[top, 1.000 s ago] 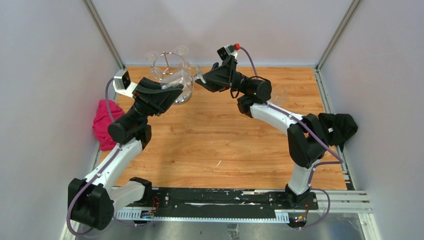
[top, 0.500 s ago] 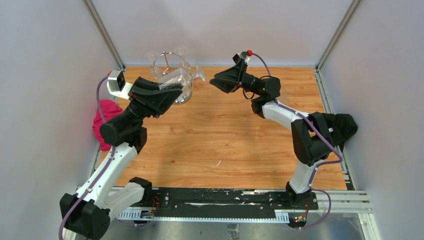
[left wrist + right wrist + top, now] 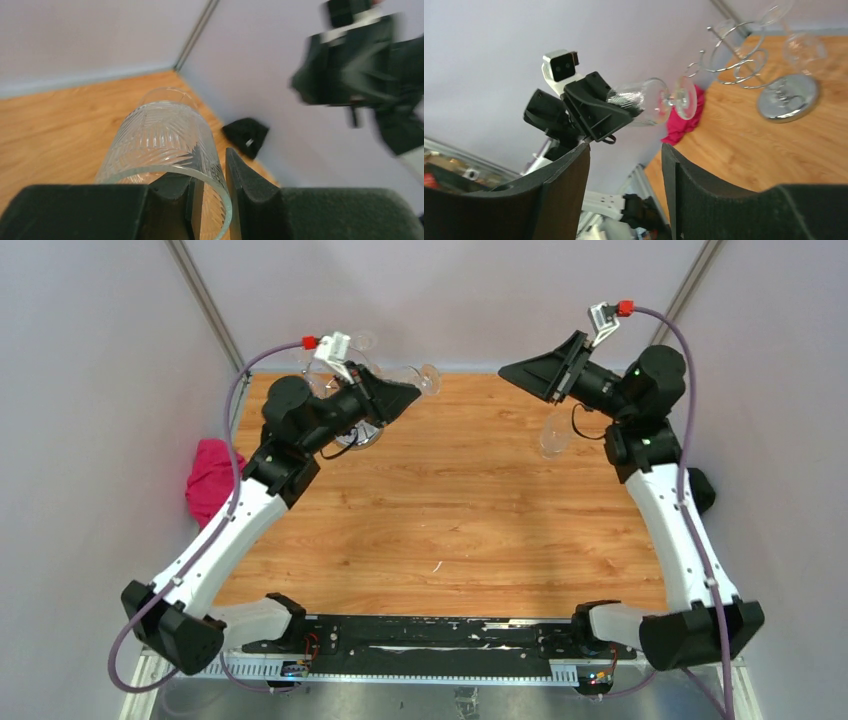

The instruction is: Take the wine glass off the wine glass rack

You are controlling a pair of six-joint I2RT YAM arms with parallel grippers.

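Note:
My left gripper (image 3: 412,394) is shut on the rim of a clear cut-pattern wine glass (image 3: 428,378) and holds it sideways in the air, right of the chrome wine glass rack (image 3: 362,435). In the left wrist view one finger is inside the bowl (image 3: 165,137) and one outside, with the gripper (image 3: 210,190) pinching the glass wall. The right wrist view shows the held glass (image 3: 646,100) clear of the rack (image 3: 736,62). Another glass (image 3: 804,47) hangs on the rack. My right gripper (image 3: 508,370) is open and empty, raised and facing the left one (image 3: 625,150).
A second wine glass (image 3: 553,435) is on the table near the right arm. A pink cloth (image 3: 208,480) lies at the left edge and a black cloth (image 3: 690,485) at the right edge. Grey walls close in three sides.
My left gripper has lifted the glass off the rack and swung it down and to the right. My right arm has pulled back to the right, away from the rack.

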